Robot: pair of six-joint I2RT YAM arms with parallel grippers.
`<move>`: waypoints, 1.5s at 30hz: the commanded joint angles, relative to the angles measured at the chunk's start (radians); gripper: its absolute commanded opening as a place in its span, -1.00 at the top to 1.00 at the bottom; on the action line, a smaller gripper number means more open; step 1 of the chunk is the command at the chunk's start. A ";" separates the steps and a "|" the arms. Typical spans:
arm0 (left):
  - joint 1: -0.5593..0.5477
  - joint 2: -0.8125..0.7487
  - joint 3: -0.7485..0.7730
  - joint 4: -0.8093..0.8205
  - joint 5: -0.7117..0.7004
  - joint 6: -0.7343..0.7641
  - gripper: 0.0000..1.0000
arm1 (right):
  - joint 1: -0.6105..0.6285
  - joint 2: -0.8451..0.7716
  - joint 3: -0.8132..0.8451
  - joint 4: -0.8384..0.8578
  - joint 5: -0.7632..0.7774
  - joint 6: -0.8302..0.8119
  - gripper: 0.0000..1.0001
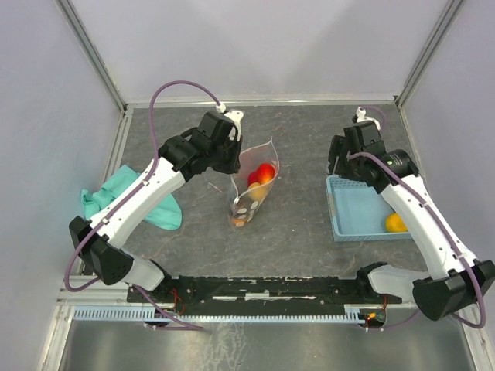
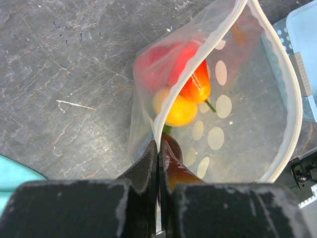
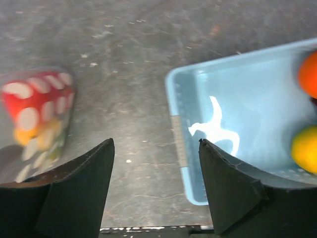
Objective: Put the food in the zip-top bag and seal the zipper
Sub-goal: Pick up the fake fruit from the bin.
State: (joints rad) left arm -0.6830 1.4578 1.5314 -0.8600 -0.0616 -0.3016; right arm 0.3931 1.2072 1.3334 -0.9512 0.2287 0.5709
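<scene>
The clear, white-dotted zip-top bag (image 1: 255, 184) stands mouth-up at mid-table. My left gripper (image 1: 234, 162) is shut on its rim (image 2: 158, 144), pinching the whitish zipper (image 2: 293, 99) strip, whose loop hangs open. Inside the bag lie a red food piece (image 2: 184, 64) and a yellow one (image 2: 181, 110); more colours show dimly near the bottom. My right gripper (image 1: 338, 168) hovers open and empty (image 3: 156, 144) over the left rim of the blue basket (image 3: 177, 124). In the basket sit a yellow fruit (image 1: 396, 222) (image 3: 304, 148) and an orange one (image 3: 309, 74).
The blue basket (image 1: 357, 207) lies at the right of the dark stone-patterned table. A teal cloth (image 1: 131, 197) is crumpled at the left, beside the left arm. Metal frame posts and pale walls close in the back and sides.
</scene>
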 commanded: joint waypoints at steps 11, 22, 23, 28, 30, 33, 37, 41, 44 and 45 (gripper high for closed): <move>-0.006 0.002 0.015 0.038 -0.040 0.047 0.95 | -0.369 0.079 -0.275 0.201 0.217 0.013 -0.70; -0.004 0.034 -0.003 0.049 -0.050 0.017 0.95 | -0.576 0.176 -0.390 0.423 0.265 -0.022 -0.88; -0.004 0.038 -0.002 0.050 -0.051 0.013 0.95 | -0.587 0.189 -0.390 0.439 0.272 -0.035 -0.91; -0.004 0.057 0.014 0.051 -0.048 0.009 0.95 | -0.646 0.236 -0.400 0.516 0.251 -0.115 -0.99; -0.004 0.061 0.021 0.051 -0.049 0.011 0.95 | -0.664 0.251 -0.407 0.545 0.215 -0.152 -0.99; -0.004 0.069 0.027 0.050 -0.050 0.016 0.95 | -0.677 0.281 -0.405 0.580 0.143 -0.195 -0.99; -0.005 0.080 0.042 0.044 -0.039 0.018 0.95 | -0.699 0.332 -0.384 0.595 0.080 -0.225 -0.99; -0.004 0.075 0.041 0.043 -0.044 0.022 0.95 | -0.714 0.376 -0.375 0.608 0.008 -0.259 -0.99; -0.004 0.073 0.041 0.039 -0.044 0.022 0.95 | -0.720 0.402 -0.372 0.614 -0.021 -0.275 -0.99; -0.004 0.073 0.042 0.038 -0.042 0.022 0.95 | -0.722 0.409 -0.371 0.617 -0.025 -0.276 -0.99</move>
State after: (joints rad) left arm -0.6830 1.5352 1.5326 -0.8505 -0.1017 -0.3019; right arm -0.3199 1.5951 0.9287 -0.3927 0.2646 0.3359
